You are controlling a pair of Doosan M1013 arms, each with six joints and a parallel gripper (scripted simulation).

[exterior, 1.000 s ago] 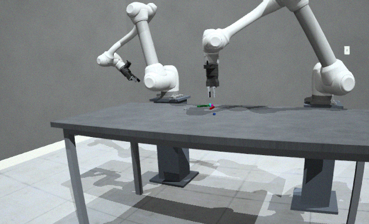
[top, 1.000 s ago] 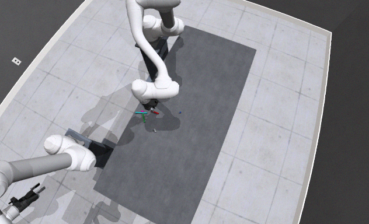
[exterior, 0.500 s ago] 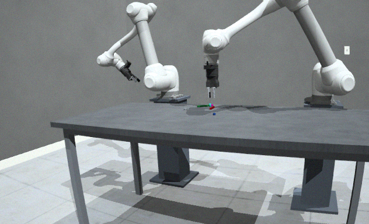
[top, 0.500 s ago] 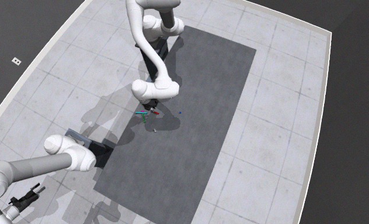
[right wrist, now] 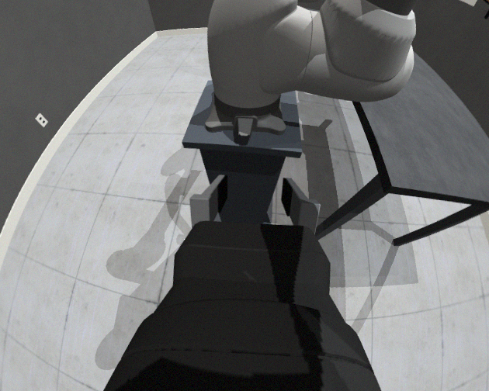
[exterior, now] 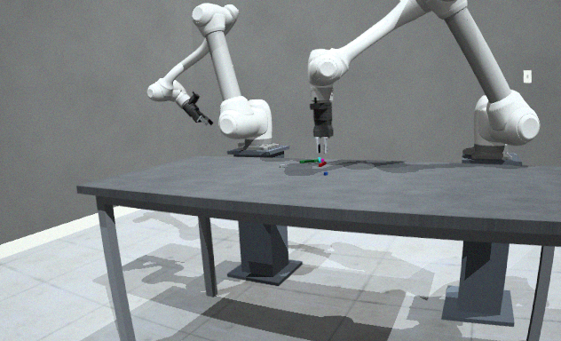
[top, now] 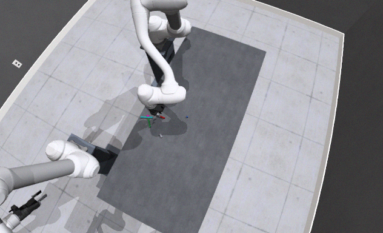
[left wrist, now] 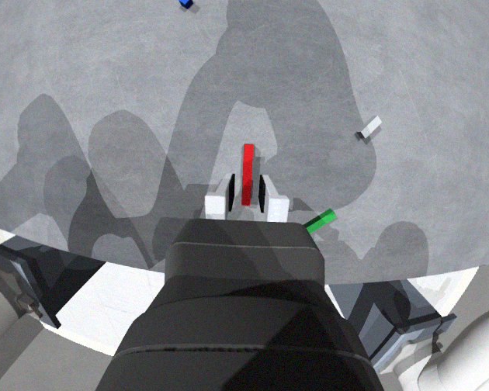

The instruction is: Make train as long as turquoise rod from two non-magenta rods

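The left gripper (top: 158,114) (exterior: 322,152) (left wrist: 247,185) points down above the table (top: 215,91) (exterior: 200,191) (left wrist: 109,75) (right wrist: 438,147), its fingers partly open and gripping nothing. The red rod (top: 162,117) (exterior: 322,164) (left wrist: 247,174) lies flat beneath, lined up between the fingers in the wrist view. Near it lie the turquoise rod (top: 146,117) (exterior: 320,159), the magenta rod (top: 148,116) (exterior: 322,161) beside that, and the green rod (top: 149,122) (exterior: 307,161) (left wrist: 320,219); whether these three touch cannot be determined. The grey rod (top: 160,136) (exterior: 281,166) (left wrist: 371,126) and blue rod (top: 186,117) (exterior: 326,173) (left wrist: 185,3) each lie apart from the red one. The right gripper (top: 42,194) (exterior: 209,121) (right wrist: 254,188) is wide open, away from the table.
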